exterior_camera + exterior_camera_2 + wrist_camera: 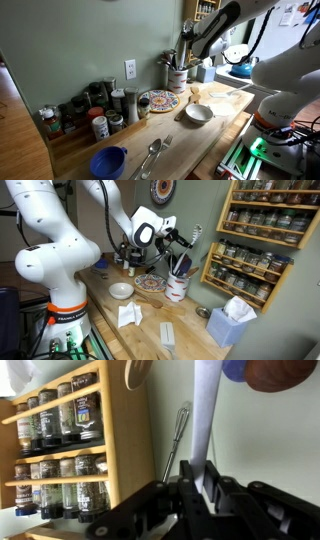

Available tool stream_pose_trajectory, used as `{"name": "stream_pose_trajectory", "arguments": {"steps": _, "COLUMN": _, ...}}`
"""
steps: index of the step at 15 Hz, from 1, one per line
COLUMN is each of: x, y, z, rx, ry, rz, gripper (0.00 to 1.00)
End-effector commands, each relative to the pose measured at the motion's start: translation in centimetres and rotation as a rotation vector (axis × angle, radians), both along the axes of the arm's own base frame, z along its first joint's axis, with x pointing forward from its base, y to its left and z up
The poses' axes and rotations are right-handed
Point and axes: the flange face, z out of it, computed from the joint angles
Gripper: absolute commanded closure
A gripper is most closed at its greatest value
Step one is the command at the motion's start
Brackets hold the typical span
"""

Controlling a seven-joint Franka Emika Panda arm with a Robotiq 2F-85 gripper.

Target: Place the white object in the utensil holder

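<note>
My gripper (200,468) is shut on the white object (205,410), a slim flat white utensil that runs out from between the jaws in the wrist view. In both exterior views the gripper (186,42) (170,236) hangs just above the utensil holder (177,76) (178,286), a pale crock with dark and metal handles sticking up. The white object's lower end is lost among those handles. A thin metal handle (179,435) stands beside the white object.
A wooden spice rack (252,232) (60,450) hangs on the wall close to the gripper. On the counter are a patterned plate (157,100), a white bowl (198,114), spice jars (92,112), a blue bowl (108,160), a metal spoon and fork and a tissue box (232,320).
</note>
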Motion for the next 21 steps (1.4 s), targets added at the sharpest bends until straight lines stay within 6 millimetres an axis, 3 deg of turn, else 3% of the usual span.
{"name": "stream_pose_trajectory", "arguments": {"steps": 1, "x": 0.4, "y": 0.5, "z": -1.8, "rx": -0.030, "ry": -0.026, "rz": -0.026, "gripper": 0.96}}
{"name": "stream_pose_trajectory", "arguments": {"steps": 10, "x": 1.4, "y": 1.4, "z": -6.1, "rx": -0.050, "ry": 0.015, "rz": -0.055, "gripper": 0.96}}
{"name": "stream_pose_trajectory", "arguments": {"steps": 20, "x": 2.2, "y": 1.9, "z": -7.7, "rx": -0.024, "ry": 0.054, "rz": -0.019, "gripper": 0.96}}
{"name": "stream_pose_trajectory", "arguments": {"steps": 21, "x": 2.3, "y": 1.8, "z": -7.6, "rx": -0.021, "ry": 0.049, "rz": -0.026, "gripper": 0.58}}
